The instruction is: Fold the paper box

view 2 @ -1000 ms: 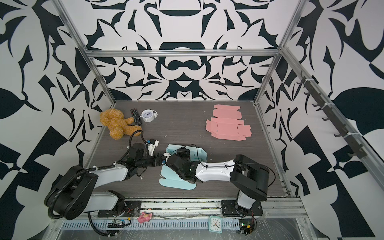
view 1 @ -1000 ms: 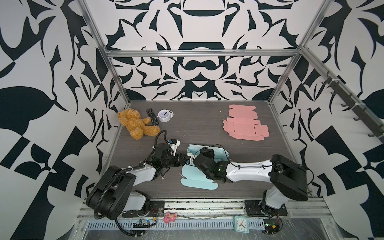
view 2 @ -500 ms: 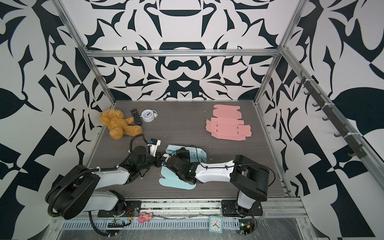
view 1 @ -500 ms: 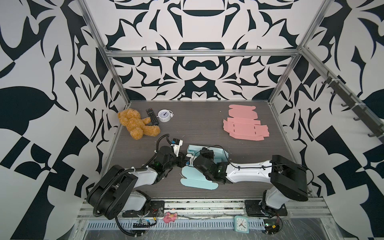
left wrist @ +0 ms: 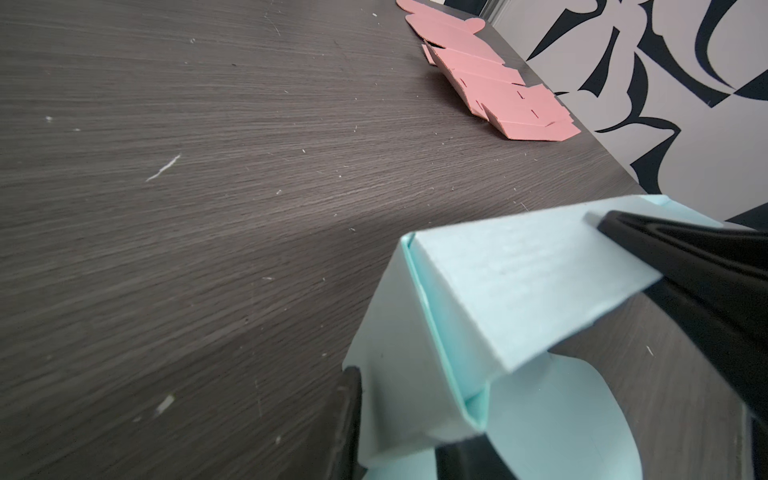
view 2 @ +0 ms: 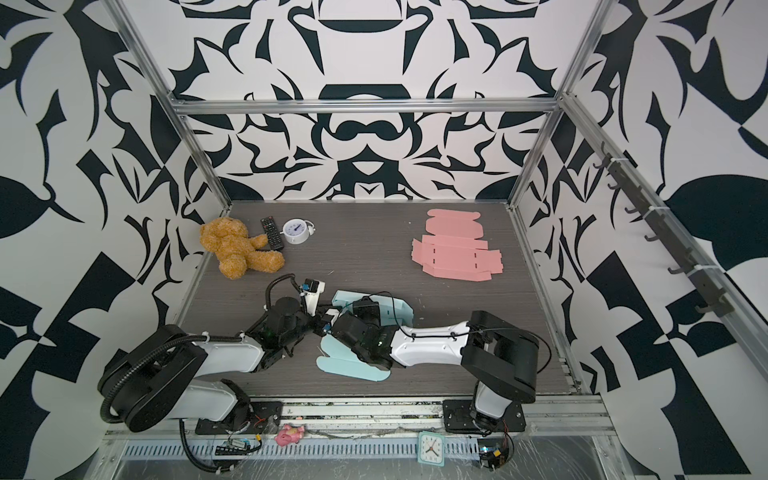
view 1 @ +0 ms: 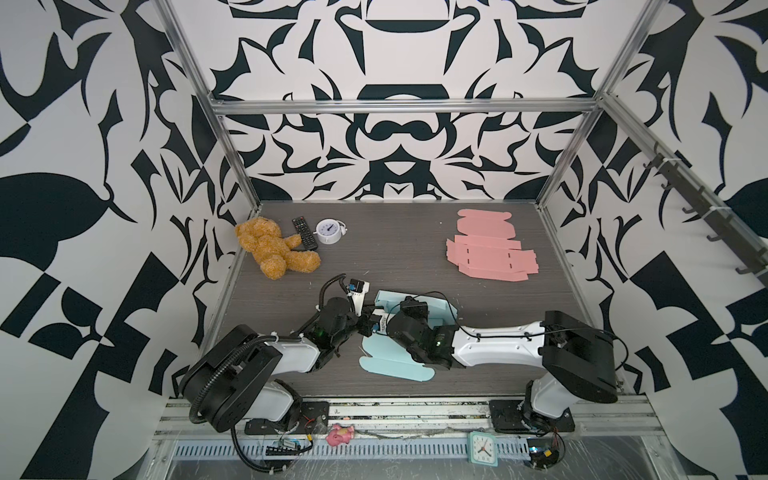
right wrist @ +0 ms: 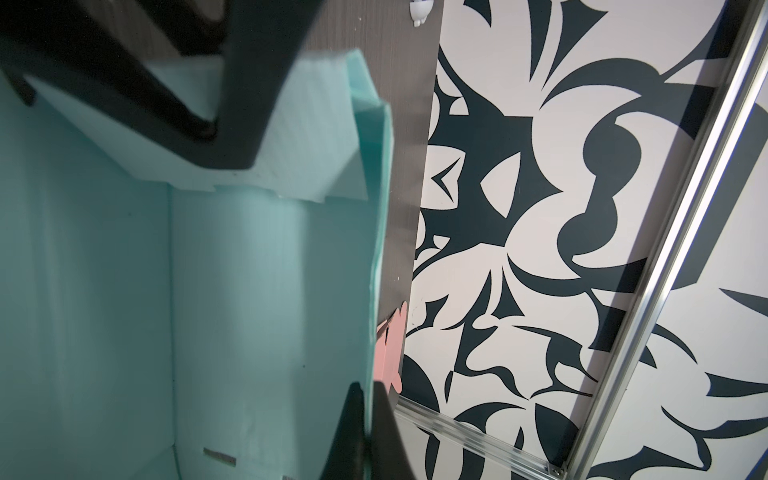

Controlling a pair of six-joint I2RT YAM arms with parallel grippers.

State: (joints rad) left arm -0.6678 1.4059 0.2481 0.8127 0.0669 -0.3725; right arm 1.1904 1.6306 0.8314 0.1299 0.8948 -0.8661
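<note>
The half-folded blue box (view 1: pixel 392 368) sits on the bench (view 1: pixel 415 249) near the front, between both arms. The right end effector (right wrist: pixel 370 415) is closed tight on one thin wall; the left end effector (left wrist: pixel 405 415) has a finger on each side of a corner, but I cannot tell if it squeezes. A hard pull could rip the paper or flatten the walls.

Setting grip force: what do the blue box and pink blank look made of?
The blue box looks like thin corrugated card, matte: fine ribbing shows on its folded flap. The pink blank is likely the same card, matte, die-cut with slots; ribbing too small to confirm.
</note>
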